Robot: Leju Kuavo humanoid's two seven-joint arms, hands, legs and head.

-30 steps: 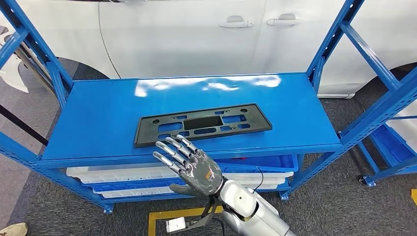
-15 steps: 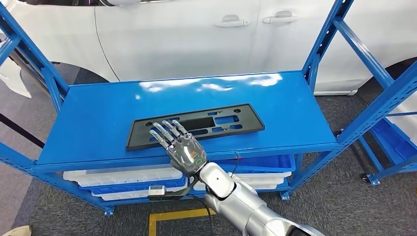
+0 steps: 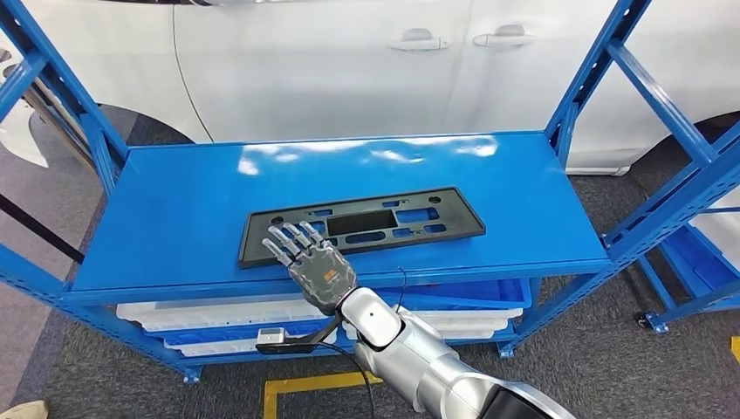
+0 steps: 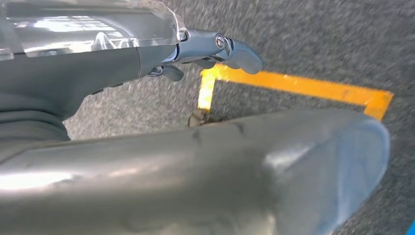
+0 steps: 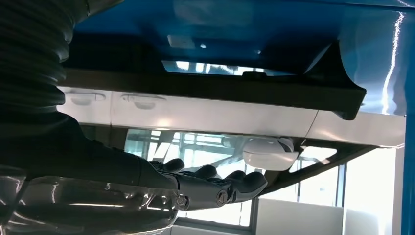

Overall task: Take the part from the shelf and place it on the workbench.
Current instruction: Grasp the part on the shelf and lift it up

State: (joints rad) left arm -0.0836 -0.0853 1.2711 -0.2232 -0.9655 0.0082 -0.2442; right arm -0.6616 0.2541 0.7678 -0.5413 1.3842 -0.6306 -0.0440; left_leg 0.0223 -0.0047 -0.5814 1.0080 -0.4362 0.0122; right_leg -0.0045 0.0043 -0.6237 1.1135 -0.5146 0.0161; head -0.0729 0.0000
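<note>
A flat black plastic part point(image 3: 401, 223) with several cut-outs lies on the blue shelf board point(image 3: 174, 209), near its front edge. My right hand point(image 3: 310, 257) reaches over the shelf's front edge, fingers spread and stretched out, their tips over the part's left end; it grips nothing. Whether the fingertips touch the part I cannot tell. From the right wrist view the part point(image 5: 244, 93) is a dark edge against the blue board, with the straight fingers point(image 5: 220, 188) a little apart from it. My left hand point(image 4: 215, 49) hangs over the grey floor, holding nothing.
Blue shelf uprights point(image 3: 602, 78) rise at both ends of the board. A white car point(image 3: 349, 70) stands right behind the shelf. White and blue bins point(image 3: 218, 314) sit on the level below. Yellow tape point(image 3: 305, 384) marks the floor in front.
My right hand has moved forward and down until its fingers are over the part's left end. The part has stayed put.
</note>
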